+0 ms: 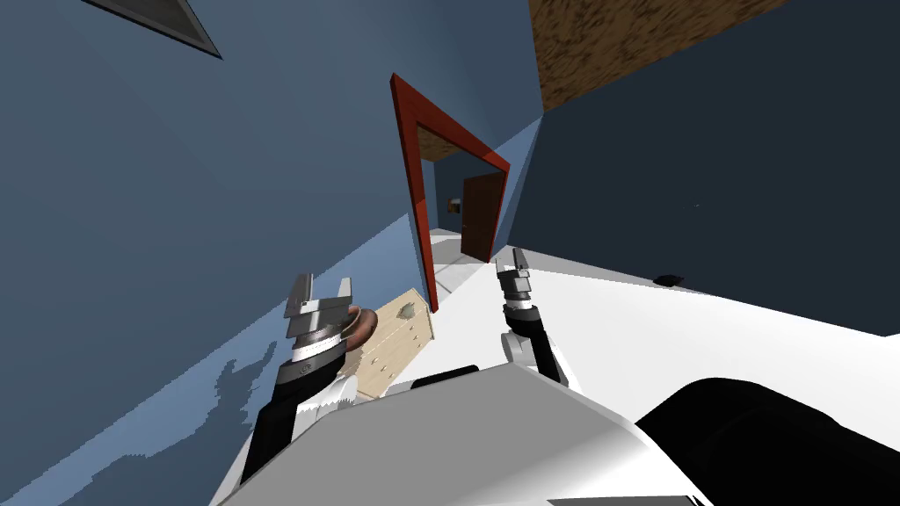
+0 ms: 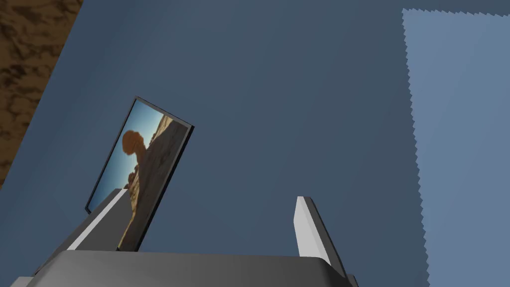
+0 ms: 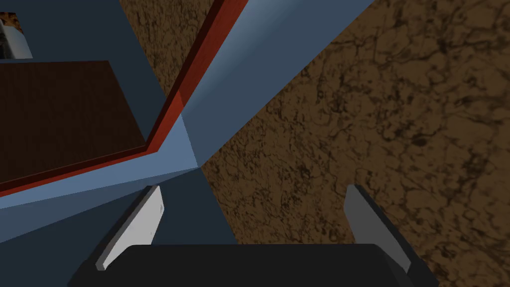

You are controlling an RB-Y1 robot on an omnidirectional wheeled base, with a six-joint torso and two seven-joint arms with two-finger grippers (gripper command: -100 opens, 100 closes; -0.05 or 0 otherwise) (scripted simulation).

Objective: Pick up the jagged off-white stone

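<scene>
I see the stone (image 1: 407, 309) in the head view. It is small, pale grey-white and has rough, pointy edges. It sits on a light wood cabinet (image 1: 395, 351) that stands against the blue wall (image 1: 176, 220). The stone is at the far end of the cabinet, close to the corner beside the red door frame (image 1: 413, 176). The cabinet has little knobs (image 1: 387, 344) on its face.

A brown round thing (image 1: 366, 323) sits at the near end of the cabinet. My left claw (image 1: 323, 283) is up in front of it and hides part of it. I cannot tell what the brown thing is.

My left claw is wide open. Its two fingers (image 2: 309, 229) stand far apart with nothing between them. It is not touching the stone. The stone lies past it, nearer the door frame.

My right claw (image 1: 509, 258) is held up over the white floor (image 1: 659, 334), on the other side of the cabinet from the wall. It is wide open too. Its fingers (image 3: 149, 214) hold nothing.

Through the door frame I see a brown door (image 1: 479, 215) further off. A small dark thing (image 1: 668, 281) lies on the floor by the dark wall, well apart from the cabinet. It is too small to tell what it is.
</scene>
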